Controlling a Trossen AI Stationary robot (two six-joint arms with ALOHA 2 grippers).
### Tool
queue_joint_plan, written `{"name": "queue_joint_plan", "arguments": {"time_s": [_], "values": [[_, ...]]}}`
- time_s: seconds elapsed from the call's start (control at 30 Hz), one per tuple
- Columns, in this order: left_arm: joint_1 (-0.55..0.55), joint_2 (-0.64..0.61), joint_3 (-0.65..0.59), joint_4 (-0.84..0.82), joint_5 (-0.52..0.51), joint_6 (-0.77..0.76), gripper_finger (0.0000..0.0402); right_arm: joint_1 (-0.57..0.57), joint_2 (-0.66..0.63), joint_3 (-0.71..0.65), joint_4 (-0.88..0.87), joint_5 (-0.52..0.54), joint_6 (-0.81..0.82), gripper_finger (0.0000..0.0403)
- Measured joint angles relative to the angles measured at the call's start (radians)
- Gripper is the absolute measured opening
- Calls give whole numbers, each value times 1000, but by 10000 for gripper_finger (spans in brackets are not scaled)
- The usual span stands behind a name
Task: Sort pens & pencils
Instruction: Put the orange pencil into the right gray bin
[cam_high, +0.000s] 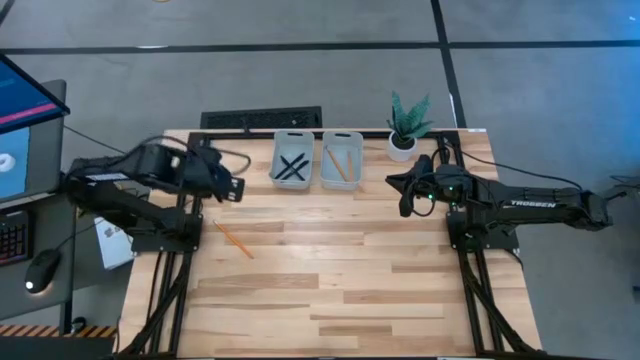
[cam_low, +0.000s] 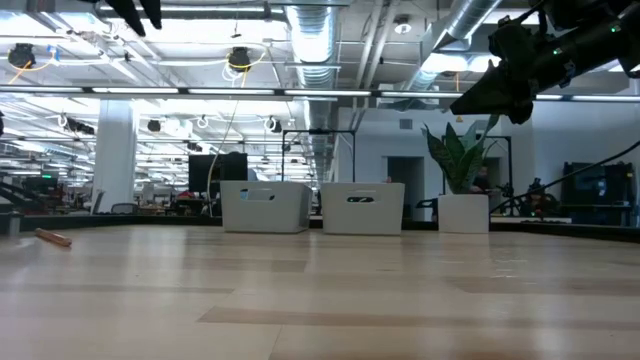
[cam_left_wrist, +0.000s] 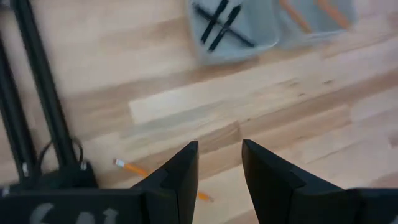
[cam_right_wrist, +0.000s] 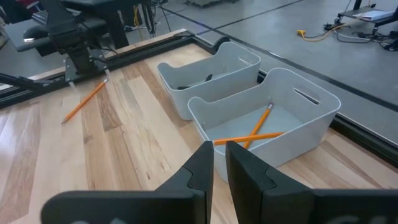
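Note:
Two grey trays stand side by side at the table's far edge. The left tray (cam_high: 292, 160) holds the black pens (cam_high: 292, 168), crossed over each other, also in the left wrist view (cam_left_wrist: 219, 26). The right tray (cam_high: 341, 160) holds two orange pencils (cam_right_wrist: 256, 134). A third pencil (cam_high: 234, 239) lies flat on the table near its left edge (cam_left_wrist: 127, 166). My left gripper (cam_left_wrist: 219, 152) hovers open above the table between the left tray and that pencil. My right gripper (cam_right_wrist: 219, 155) hangs in the air right of the trays with its fingers close together, empty.
A potted plant (cam_high: 407, 125) stands at the far edge, right of the trays and near my right arm. The arm frames run along both table sides (cam_high: 170, 260). A monitor, keyboard and mouse (cam_high: 40, 270) sit off the table's left. Bare wood fills the near half (cam_high: 330, 290).

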Motion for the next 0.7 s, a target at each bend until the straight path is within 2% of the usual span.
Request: {"name": "queue_joint_plan", "arguments": {"time_s": [0.3,0.4,0.5,0.7], "values": [[-115,18,-224,26,3,-454,114,0,0,0,3,0,0,66],[-128,19,-309,75,36,-590,114,0,0,0,2,0,0,66],[-132,19,-394,157,90,-677,114,0,0,0,2,0,0,66],[-133,19,-556,322,113,-699,114,0,0,0,1,0,0,66]]}}
